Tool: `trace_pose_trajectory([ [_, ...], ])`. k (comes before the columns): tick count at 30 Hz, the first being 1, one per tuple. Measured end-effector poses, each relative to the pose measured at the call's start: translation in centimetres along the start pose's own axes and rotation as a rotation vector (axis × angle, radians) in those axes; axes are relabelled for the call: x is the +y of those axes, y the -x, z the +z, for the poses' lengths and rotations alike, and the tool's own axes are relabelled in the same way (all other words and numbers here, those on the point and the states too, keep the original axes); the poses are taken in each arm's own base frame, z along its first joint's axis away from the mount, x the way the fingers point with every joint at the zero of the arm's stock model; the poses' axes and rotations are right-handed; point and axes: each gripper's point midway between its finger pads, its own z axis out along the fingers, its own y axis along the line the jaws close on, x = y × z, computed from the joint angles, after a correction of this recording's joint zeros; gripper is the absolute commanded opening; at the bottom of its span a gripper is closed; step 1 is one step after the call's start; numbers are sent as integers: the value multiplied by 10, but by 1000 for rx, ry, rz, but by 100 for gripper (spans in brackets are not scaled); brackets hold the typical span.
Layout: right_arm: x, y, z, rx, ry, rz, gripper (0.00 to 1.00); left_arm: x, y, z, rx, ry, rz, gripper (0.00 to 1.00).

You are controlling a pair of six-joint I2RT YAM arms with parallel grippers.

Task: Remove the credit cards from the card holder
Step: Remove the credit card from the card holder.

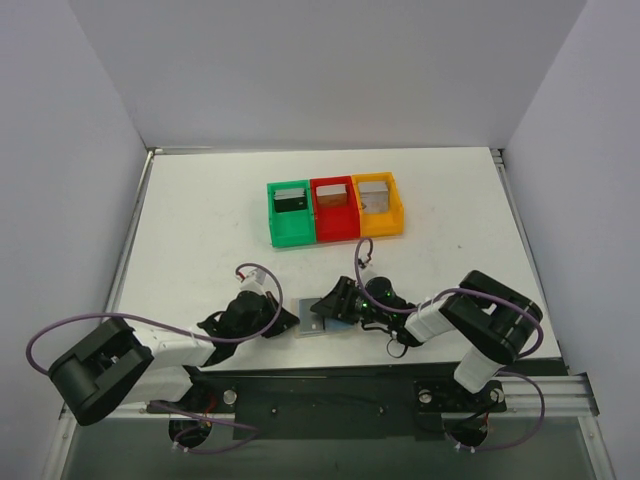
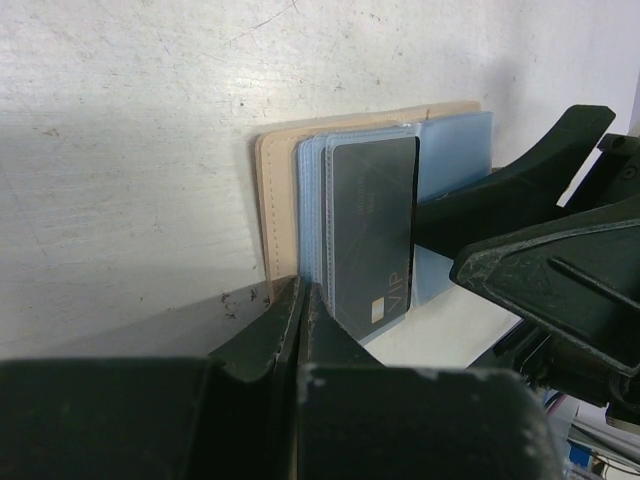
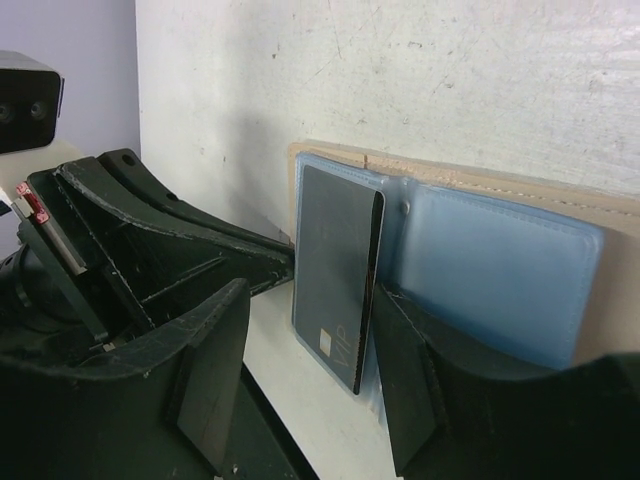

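The holder [image 1: 318,322] lies opened flat on the table [image 1: 200,230], low in the middle of the top view, between the two grippers. Seen from the right wrist, its long axis runs left to right. It has two blue pocket panels.

One dark card [image 3: 335,265] sits on the left panel. Its long axis stands up-down in the frame, the "VIP" end at the bottom (its right long edge looks raised off the pocket).

The right gripper [image 3: 312,290] is partly open. Its jaws stand either side of the card's lower end and do not clamp it.

The left gripper [image 2: 302,300] is closed on the holder's near edge.

Above centre stand three bins, green [image 1: 275,215], red [image 1: 333,232] and orange [image 1: 380,228], each holding one card.
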Motion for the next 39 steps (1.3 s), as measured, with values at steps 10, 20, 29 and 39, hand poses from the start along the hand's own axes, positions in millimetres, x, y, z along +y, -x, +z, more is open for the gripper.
trace_pose_trajectory([
  [10, -2, 6, 1, -17, 6, 11, 45, -3, 1, 5, 2, -4, 4, 0],
  [20, -3, 10, -1, -30, 14, 2, 49, -5, 2, 12, 12, -1, 23, 0],
  [29, -3, 7, -6, -4, 3, -28, 54, -8, 5, 11, 15, -3, 32, 0],
  [39, -3, -6, -17, 62, -42, -73, 56, -19, 24, -10, -57, -22, 55, 0],
])
